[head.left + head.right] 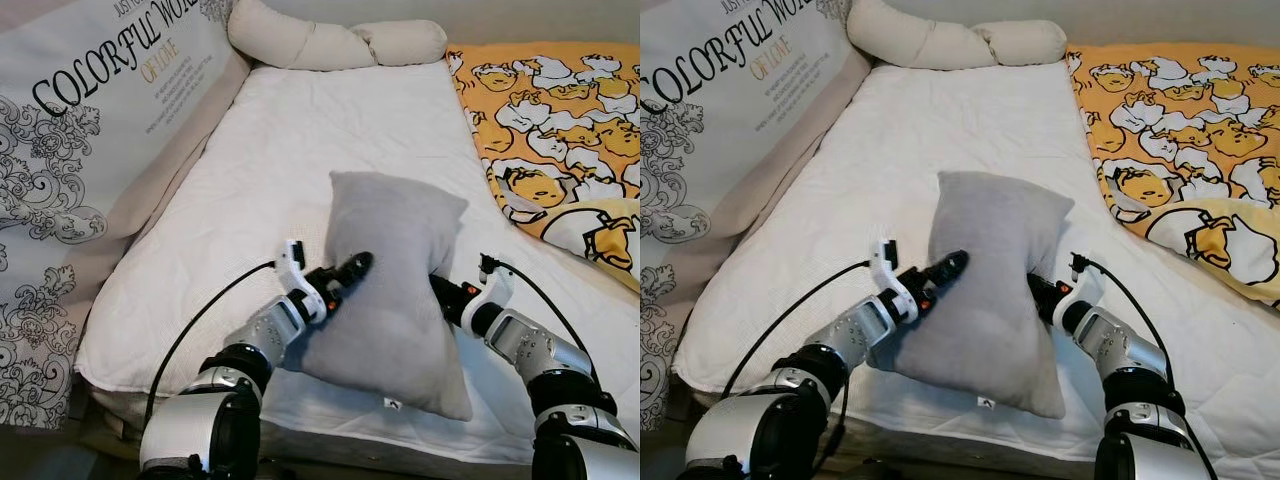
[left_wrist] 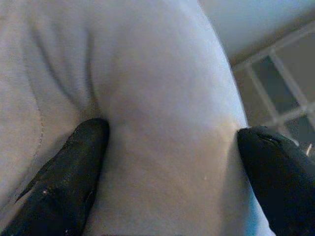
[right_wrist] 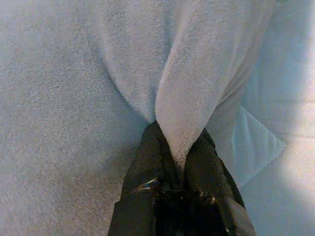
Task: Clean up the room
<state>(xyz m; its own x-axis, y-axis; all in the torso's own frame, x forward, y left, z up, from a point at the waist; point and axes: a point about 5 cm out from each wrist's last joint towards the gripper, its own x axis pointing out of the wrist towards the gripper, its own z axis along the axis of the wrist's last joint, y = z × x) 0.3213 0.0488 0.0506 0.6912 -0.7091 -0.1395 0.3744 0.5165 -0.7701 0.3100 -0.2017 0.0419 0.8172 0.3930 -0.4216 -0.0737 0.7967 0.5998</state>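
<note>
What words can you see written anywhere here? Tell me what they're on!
"COLORFUL WOR...", cut off by the top frame edge: big black letters on the printed cushion left of the mattress.
"OF LOVE": orange letters beneath it.
"JUST...": top line, cut off at the frame edge.
Small grey lines below: too small to read.

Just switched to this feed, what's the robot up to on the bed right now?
It is handling a grey pillow over the white mattress. The left pincer grips the pillow's left edge with its fingers spread around the fabric. The right pincer is pinched shut on a fold at the right edge. A yellow cartoon blanket lies alongside.
</note>
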